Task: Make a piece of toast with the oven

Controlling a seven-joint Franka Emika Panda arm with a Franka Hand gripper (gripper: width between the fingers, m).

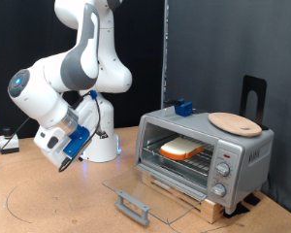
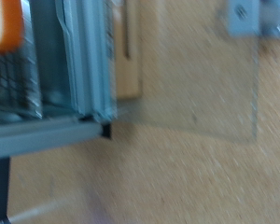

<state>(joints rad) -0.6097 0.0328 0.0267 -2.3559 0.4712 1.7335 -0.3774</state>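
One slice: you see the piece of toast lying flat on the rack inside the oven.
Door: dropped open, glass flat.
Writing: none you can read.
Gripper: raised, well apart toward the exterior view's left; jaws' state unclear.
Oven top: round board.

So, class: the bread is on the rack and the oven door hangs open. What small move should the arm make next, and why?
Probably swing toward the door's handle to lift the glass door shut: the toast already lies inside the oven, while the gripper hangs away from it on the exterior view's left.
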